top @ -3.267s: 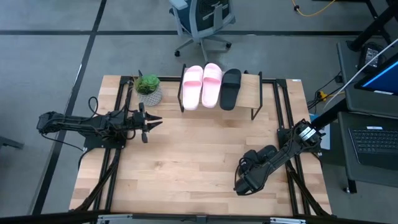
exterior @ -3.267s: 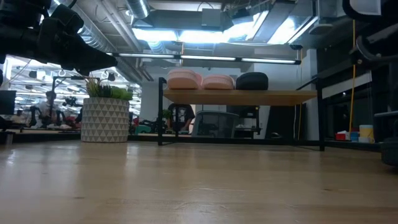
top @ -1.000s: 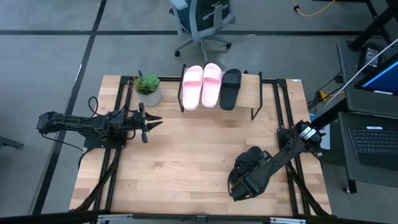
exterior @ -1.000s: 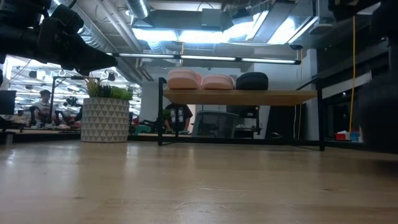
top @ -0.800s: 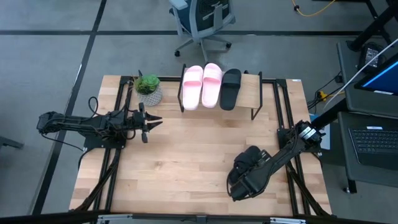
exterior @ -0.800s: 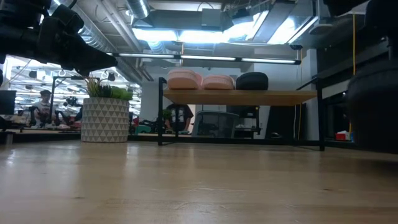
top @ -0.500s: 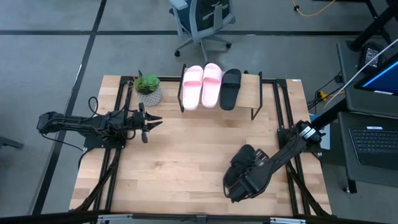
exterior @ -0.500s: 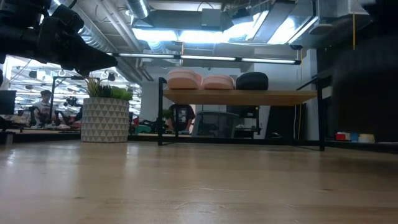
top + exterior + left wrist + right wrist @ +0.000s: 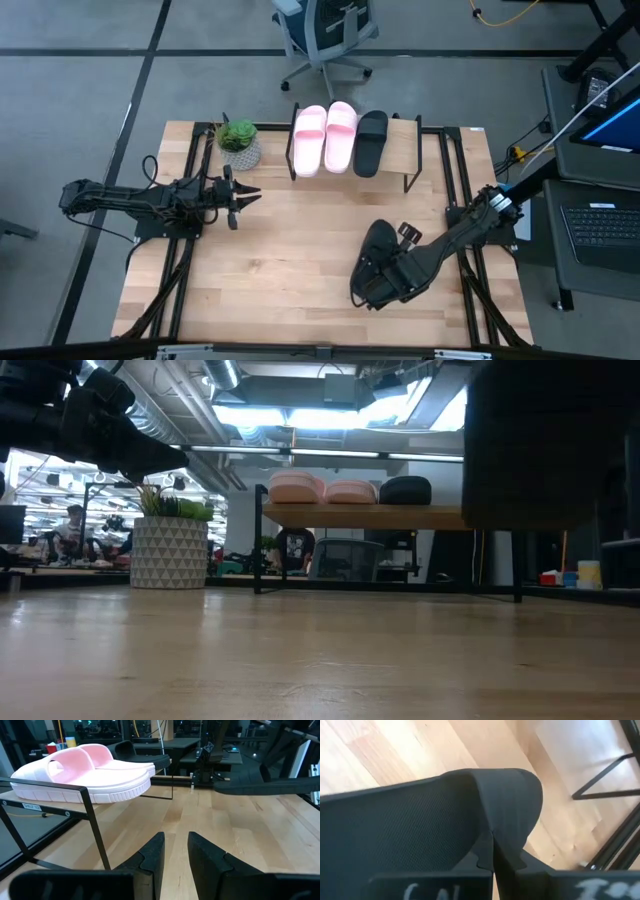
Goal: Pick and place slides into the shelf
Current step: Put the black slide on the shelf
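Pink slides, two of them, lie side by side on the shelf with one black slide just to their right, so three sit there. A fourth, black slide is clamped in the right gripper above the table's front right part, well apart from the shelf. One left gripper hovers near the single potted plant, its fingers a little apart and holding nothing.

Even overhead light, ceiling glare in low view, soft shadows
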{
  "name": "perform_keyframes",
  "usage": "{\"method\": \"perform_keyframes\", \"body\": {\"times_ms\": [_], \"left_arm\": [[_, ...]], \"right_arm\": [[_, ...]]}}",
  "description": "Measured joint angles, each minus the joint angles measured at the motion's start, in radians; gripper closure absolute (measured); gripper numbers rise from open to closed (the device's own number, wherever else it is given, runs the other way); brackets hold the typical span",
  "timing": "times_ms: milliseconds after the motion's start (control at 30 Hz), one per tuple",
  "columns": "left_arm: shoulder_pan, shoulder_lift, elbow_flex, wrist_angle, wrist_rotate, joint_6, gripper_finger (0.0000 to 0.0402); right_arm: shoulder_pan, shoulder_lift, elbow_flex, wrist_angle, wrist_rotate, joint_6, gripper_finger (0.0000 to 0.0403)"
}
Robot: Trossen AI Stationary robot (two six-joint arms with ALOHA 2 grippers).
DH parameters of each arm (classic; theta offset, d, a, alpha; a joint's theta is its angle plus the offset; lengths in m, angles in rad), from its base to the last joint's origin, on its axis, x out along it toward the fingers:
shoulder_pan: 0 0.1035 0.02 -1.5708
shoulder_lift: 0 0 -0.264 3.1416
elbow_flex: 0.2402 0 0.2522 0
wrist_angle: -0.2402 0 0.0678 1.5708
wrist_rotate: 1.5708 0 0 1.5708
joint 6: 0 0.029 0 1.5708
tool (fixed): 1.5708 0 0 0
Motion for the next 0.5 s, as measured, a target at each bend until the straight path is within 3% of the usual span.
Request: {"method": "perform_keyframes", "body": {"times_ms": [500], "left_arm": [[0.000,0.000,0.000,-0.001,0.000,0.001,0.0324]], "right_arm": [[-0.015,-0.123,0.000,0.001,0.140,-0.126,0.0403]]}}
